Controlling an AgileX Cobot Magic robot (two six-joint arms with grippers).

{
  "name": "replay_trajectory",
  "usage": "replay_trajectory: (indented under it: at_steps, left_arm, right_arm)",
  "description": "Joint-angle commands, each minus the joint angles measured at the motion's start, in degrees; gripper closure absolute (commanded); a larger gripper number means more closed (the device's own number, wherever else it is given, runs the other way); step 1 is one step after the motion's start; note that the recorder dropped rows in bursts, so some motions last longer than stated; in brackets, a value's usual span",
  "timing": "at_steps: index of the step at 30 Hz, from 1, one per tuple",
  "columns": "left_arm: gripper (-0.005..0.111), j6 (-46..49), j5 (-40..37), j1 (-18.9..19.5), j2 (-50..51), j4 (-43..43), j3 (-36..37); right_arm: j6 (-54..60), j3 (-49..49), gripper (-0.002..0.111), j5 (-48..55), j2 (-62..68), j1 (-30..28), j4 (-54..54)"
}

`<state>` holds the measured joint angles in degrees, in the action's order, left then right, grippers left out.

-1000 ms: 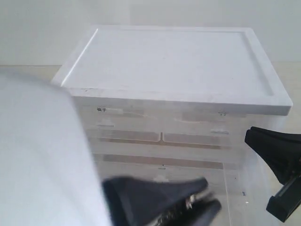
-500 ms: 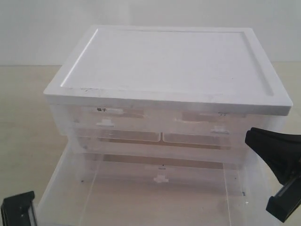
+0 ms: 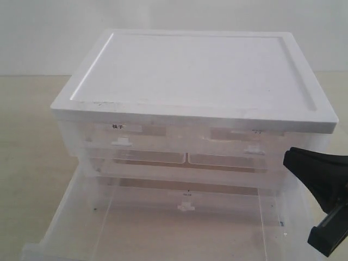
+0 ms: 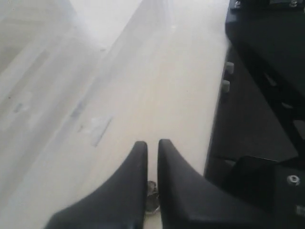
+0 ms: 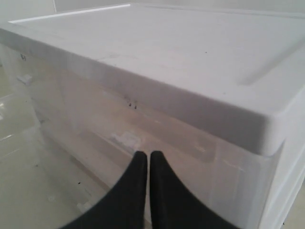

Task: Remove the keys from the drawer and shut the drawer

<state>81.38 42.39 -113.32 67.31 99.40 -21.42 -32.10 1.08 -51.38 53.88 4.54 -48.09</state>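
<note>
Keys [image 4: 151, 204] pinched in closed left end effector [image 4: 152, 142] above tabletop [image 4: 167, 86], right end effector [image 5: 147, 153] closed on nothing, drawer [image 3: 60, 217] open.

Left gripper [image 4: 152, 143] showing two smooth black fingers [image 4: 126, 183] tapering to curved points, right gripper [image 5: 148, 154] showing matching black wedges, silver screw [image 4: 293, 179] glinting on what may be black arm housing [image 4: 257, 95].

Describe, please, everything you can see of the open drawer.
The drawer is clear, colourless plastic, thin-walled, the lowest seen in the white-topped cabinet. It stands pulled well out toward the exterior camera, level, its front mostly cut off by the frame. Its visible floor is bare; the keys are out of it, pinched in the left gripper.
</note>
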Motion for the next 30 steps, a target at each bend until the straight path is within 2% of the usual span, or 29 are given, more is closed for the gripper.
replay_trajectory:
  at_steps: [1, 2, 3, 6, 8, 11, 23, 26, 30]
  left_arm:
    - [0.102, -5.1, 15.3, -0.4, 0.1, 0.6, 2.6]
    - [0.102, -4.3, 22.2, -0.3, -0.2, 0.6, 2.8]
    - [0.102, -3.3, 22.9, 0.3, -0.5, 0.6, 2.8]
    - [0.102, -2.5, 18.0, 4.6, -2.1, 0.6, 2.9]
    - [0.102, -1.2, 12.1, 8.1, -3.1, 0.6, 3.5]
    - [0.102, -1.9, 7.9, 11.5, -3.6, 0.4, 4.1]
    - [0.102, -1.9, 2.2, 11.5, -3.7, -2.0, 4.0]
    - [0.102, -1.8, -1.4, 11.5, -5.0, -2.8, 4.0]
    - [0.102, -0.8, -1.7, 11.5, -7.5, -2.9, 4.0]
  right_arm:
    - [-0.3, 0.4, 0.108, -0.2, -0.1, 0.0, -0.2]
    - [-0.3, 0.4, 0.108, -0.2, -0.1, 0.0, -0.2]
    - [-0.3, 0.4, 0.108, -0.2, -0.1, 0.0, -0.2]
    - [-0.3, 0.4, 0.108, -0.2, -0.1, 0.0, -0.1]
    - [-0.3, 0.4, 0.108, -0.2, -0.1, 0.0, 0.0]
    - [-0.3, 0.4, 0.108, -0.1, -0.1, 0.0, 0.0]
    - [-0.3, 0.4, 0.108, 0.2, -0.1, 0.0, 0.5]
    - [-0.3, 0.4, 0.108, 0.2, -0.1, 0.0, 0.5]
    - [-0.3, 0.4, 0.108, 0.2, -0.1, 0.0, 0.5]
